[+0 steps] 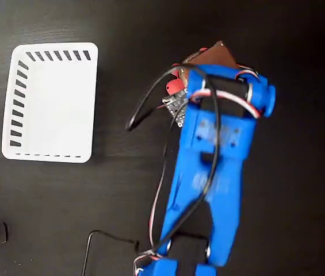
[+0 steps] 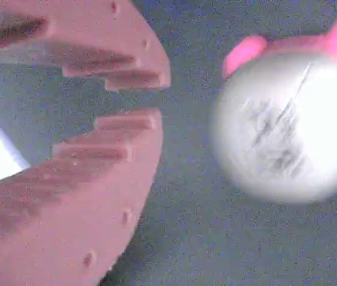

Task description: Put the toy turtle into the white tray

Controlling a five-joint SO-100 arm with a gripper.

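- Step in hand, as I judge it: the approach. The turtle (image 2: pixel 287 122) is not gripped yet and nothing is lifted.
- Pincer (image 2: pixel 133 100): in the wrist view the two toothed pink-red fingers (image 2: pixel 84 185) sit nearly together, with only a narrow gap at the tips and nothing between them.
- The turtle sits on the dark table (image 2: pixel 216 238), to the right of the pincer tips in the wrist view and clear of them, not touching.
- In the fixed view the blue arm (image 1: pixel 208 172) covers the turtle. I only see red bits near the arm's head, and can't tell if they are toy or pincer.
- The tray (image 1: pixel 50 100) is at the left of the fixed view, well apart from the arm's head, with nothing in it.
- Next move, my guess: I spread the pincer wide, shift toward the shell so it lies between the fingers, then pinch.
- Turtle look: round domed pale shell, blurred, with dark smudgy marks across the top and pink limbs poking out at the upper left, upper right and right edge.
- The shell looks smooth and rounded, so I'd expect it to slip if pinched off-centre.
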